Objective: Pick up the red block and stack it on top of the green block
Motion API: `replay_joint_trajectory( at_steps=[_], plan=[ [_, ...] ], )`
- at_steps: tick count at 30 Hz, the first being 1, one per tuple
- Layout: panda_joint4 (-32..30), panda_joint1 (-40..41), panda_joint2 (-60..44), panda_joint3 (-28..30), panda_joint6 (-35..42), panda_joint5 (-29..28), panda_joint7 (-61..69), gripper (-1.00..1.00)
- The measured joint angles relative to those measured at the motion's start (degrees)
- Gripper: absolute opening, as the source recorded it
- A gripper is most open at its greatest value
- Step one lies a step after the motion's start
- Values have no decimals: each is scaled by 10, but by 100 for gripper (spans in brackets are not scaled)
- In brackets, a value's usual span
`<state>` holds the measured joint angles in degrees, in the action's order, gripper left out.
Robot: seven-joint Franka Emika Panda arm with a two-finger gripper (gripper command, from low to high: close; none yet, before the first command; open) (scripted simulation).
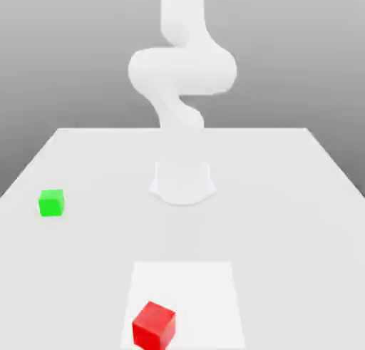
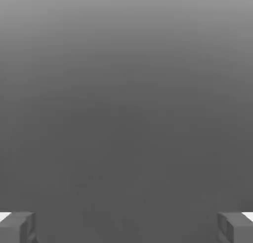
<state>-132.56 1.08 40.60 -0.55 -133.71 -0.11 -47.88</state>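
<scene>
Bright even light, washed-out white surfaces, faint shadows, soft overall blur

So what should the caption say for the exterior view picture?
White robot arm on a table, green block and red block apart, unstacked.

The red block (image 1: 154, 326) and green block (image 1: 51, 202) look smooth and matt; the white surface (image 1: 299, 199) is smooth, the arm (image 1: 182, 70) softly glossy, like plastic

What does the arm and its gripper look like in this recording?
The arm is plain matte white with thick rounded links on a round white base, no visible cables or markings. The gripper has blocky grey fingertips with white upper edges.
</scene>
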Motion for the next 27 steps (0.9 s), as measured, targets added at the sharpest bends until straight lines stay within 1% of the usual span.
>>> replay_joint_trajectory(
  at_steps=[13, 19, 24, 27],
  plan=[
    [-40, 46, -274, -20, -100, -14, -112, 0],
    [-59, 56, -398, -17, -146, -18, -163, 0],
    [-74, 59, -502, -13, -184, -12, -197, 0],
    [-73, 59, -564, -10, -223, -10, -207, 0]
  ],
)
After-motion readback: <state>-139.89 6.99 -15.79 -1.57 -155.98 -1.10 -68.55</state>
